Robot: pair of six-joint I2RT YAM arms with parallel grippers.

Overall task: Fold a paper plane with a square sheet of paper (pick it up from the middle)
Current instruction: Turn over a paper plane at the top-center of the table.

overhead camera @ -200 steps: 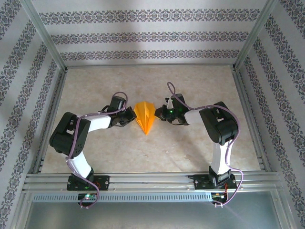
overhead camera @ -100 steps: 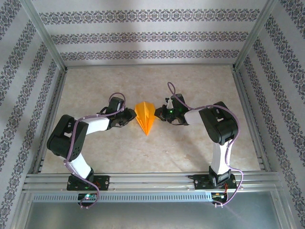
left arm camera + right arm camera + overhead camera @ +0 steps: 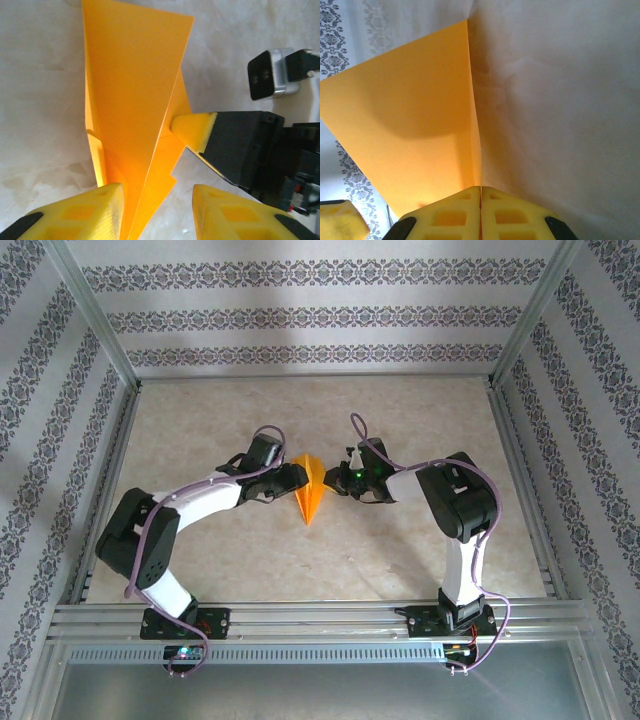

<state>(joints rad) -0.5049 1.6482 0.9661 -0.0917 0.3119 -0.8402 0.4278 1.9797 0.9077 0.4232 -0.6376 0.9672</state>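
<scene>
The square sheet of paper is now folded into an orange paper plane [image 3: 313,494], a dart lying mid-table with its sharp tip toward the arms. My right gripper [image 3: 334,479] is shut on the plane's right edge; in the right wrist view the paper plane [image 3: 410,130] runs into the closed right gripper [image 3: 481,212]. My left gripper [image 3: 293,478] reaches over the plane's left side. In the left wrist view the left gripper [image 3: 157,212] is open, and the paper plane [image 3: 132,95] passes between its pads close to the left fingertip [image 3: 80,210]. The right gripper's fingertip [image 3: 195,129] pinches the wing.
The table [image 3: 420,420] is a pale marbled surface bounded by aluminium rails [image 3: 300,615] and patterned walls [image 3: 300,315]. Both arms bend inward and meet at the centre.
My left arm has swung right until its gripper is over the plane's left side, and its jaws have opened. The right gripper has stayed shut on the plane.
</scene>
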